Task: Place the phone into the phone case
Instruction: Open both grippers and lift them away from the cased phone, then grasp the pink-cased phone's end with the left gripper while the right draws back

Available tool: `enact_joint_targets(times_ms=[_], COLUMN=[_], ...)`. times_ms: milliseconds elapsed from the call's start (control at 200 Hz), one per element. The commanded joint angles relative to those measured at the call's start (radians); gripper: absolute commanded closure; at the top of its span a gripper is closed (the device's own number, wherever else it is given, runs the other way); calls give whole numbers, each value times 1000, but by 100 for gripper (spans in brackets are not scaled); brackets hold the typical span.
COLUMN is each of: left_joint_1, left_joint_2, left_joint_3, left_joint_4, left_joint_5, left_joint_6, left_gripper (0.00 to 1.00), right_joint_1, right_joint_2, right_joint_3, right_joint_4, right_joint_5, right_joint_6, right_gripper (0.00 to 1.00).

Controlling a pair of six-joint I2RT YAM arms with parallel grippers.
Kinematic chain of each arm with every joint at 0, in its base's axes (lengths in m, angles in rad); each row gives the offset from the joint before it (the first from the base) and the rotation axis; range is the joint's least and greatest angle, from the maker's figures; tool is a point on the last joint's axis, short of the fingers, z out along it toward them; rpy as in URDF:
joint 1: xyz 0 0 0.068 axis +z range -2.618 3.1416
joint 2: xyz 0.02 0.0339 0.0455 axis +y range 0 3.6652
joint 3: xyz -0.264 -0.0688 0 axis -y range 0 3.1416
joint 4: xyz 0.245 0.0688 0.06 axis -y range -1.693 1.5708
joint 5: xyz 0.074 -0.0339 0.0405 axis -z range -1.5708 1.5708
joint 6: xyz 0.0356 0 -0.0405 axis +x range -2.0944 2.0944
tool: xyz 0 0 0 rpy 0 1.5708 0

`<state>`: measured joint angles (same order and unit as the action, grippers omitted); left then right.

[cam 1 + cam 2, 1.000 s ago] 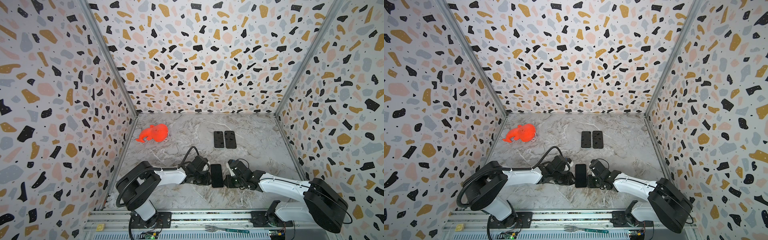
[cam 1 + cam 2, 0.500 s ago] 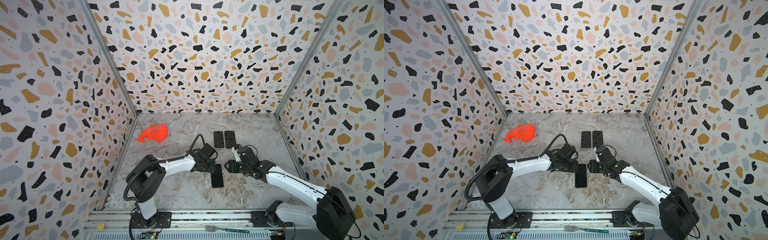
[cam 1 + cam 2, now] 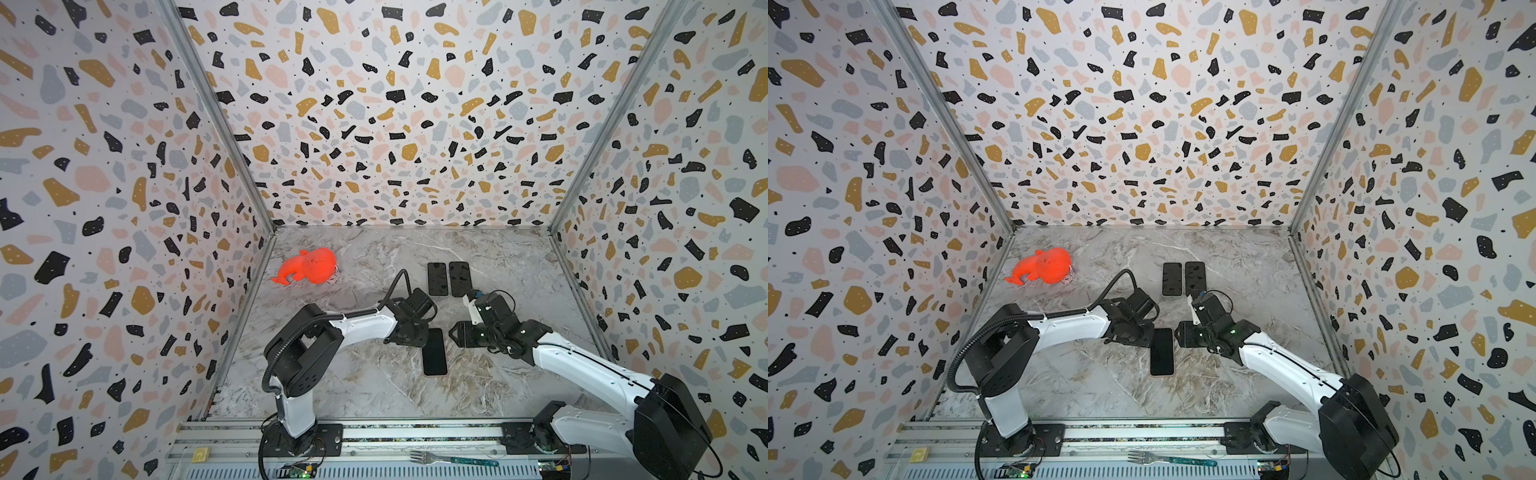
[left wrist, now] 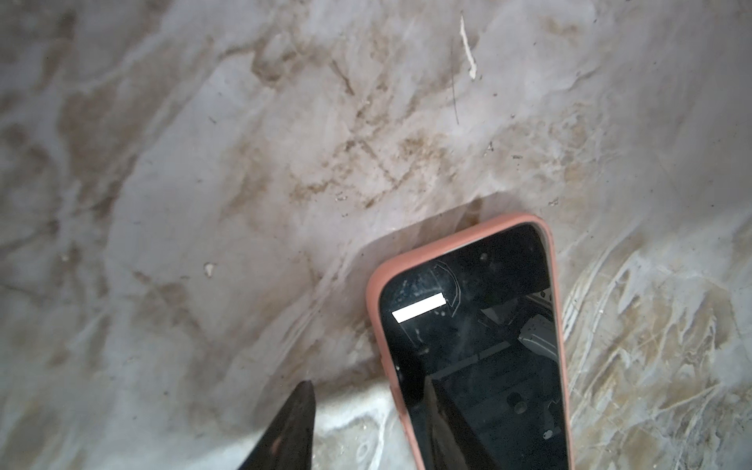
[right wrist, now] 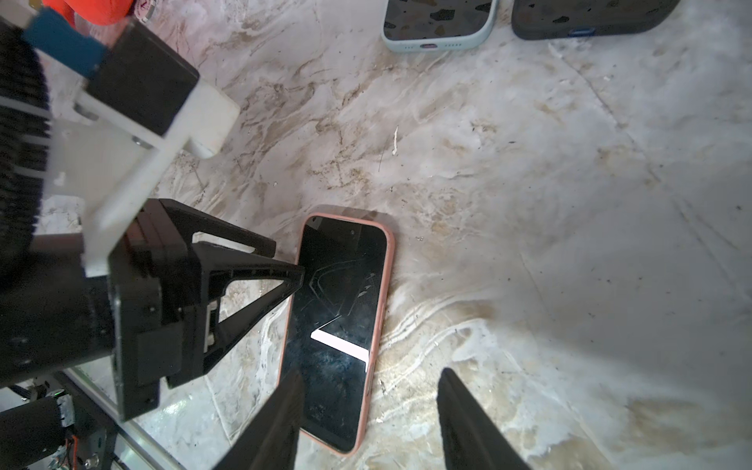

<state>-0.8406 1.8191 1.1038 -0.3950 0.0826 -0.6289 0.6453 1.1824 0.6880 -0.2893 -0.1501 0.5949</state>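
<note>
pink case [image 4: 373, 317] around phone [image 4: 480, 358], one end outside left wrist view

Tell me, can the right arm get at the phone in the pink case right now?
Probably yes. The right hand is open right beside the pink-cased phone, which lies flat, face up on the table; the left hand sits only at its opposite edge.

Left pincer [image 5: 289, 257], right pincer [image 5: 371, 373]: left low, right raised, jaws apart, empty.

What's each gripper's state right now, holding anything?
Left gripper: open, holding nothing.
Right gripper: open, holding nothing.
</note>
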Motion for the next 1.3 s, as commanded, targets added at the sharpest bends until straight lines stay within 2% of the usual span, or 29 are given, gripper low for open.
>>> enact_joint_targets(times_ms=[0,446,596,736,1036,1296], left_joint_1=[4,3,3,3,2,3], left_joint_2=[1,26,33,32,34,37], left_joint_3=[-27,-73,-100,-113,-114,-124], left_joint_4=[-2,28,50,62,65,80], left_joint_5=[-23,-23,-14,-6,-1,9], left_joint_6=[8,3,-3,-6,-4,-2], left_gripper=[58,71,75,76,78,79], right_joint_1=[3,8,36,53,21,1], right_joint_2=[-18,-10,13,70,292,367], right_joint_3=[-9,-34,-57,-53,43,74], right_joint_4=[-3,22,59,119,219,275], right_joint_5=[-14,-22,-26,-22,-40,-80], right_joint_6=[7,19,41,34,-79,-84], right_gripper=[45,58,59,59,59,63])
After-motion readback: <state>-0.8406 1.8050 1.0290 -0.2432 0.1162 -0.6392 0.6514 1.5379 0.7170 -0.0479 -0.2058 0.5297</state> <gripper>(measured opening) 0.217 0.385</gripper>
